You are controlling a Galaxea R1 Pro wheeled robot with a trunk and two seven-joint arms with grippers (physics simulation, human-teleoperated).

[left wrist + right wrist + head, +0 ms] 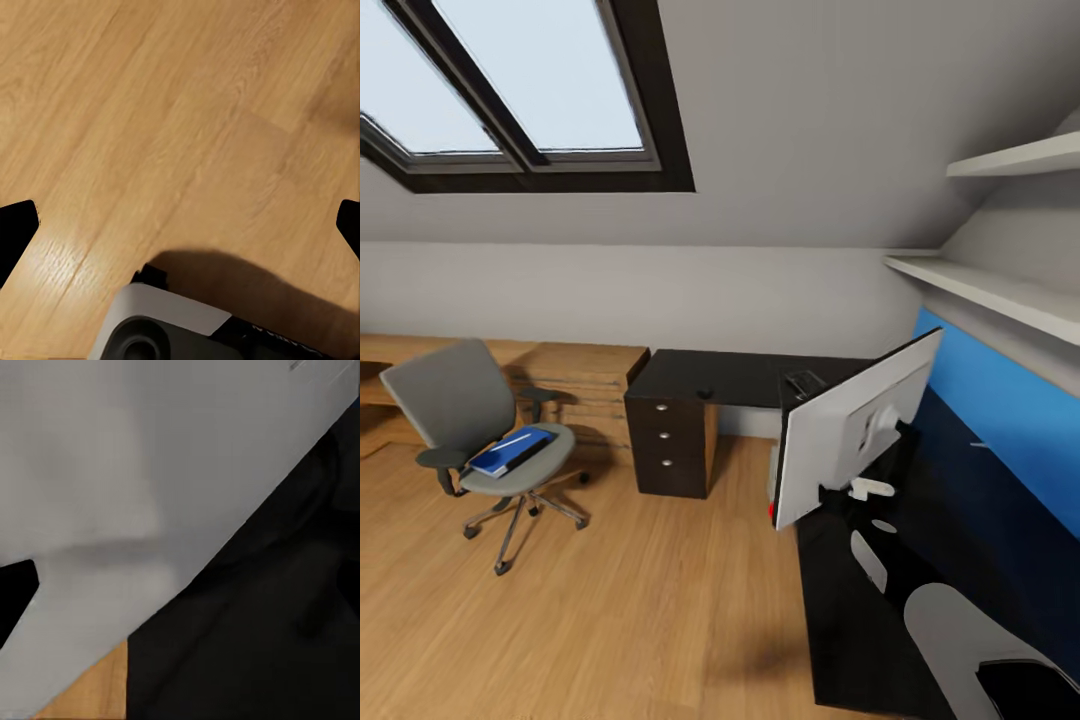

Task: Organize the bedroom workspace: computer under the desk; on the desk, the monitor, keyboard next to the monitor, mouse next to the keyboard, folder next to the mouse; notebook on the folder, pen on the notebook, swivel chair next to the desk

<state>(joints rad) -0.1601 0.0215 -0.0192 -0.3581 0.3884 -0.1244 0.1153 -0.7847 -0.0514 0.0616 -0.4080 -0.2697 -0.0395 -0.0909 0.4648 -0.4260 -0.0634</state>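
Observation:
The monitor (855,440) stands tilted on the black desk (750,375) with its pale grey back toward me and a red light at its lower corner. My right arm (960,625) reaches toward it. In the right wrist view that grey back (112,472) is very close above the desk top, and my right gripper (180,585) is open. The keyboard (803,382) and the mouse (705,392) lie on the desk's far wing. The swivel chair (480,430) stands apart at the left, with the blue folder (510,452) on its seat and a thin white pen (512,441) on top. My left gripper (180,225) hangs open over the floor.
A black drawer unit (670,440) supports the desk's left end, and low oak shelving (580,385) runs beside it along the wall. A blue wall panel (1000,420) and white shelves (1000,290) sit above the desk at right. Wood floor (640,600) lies between chair and desk.

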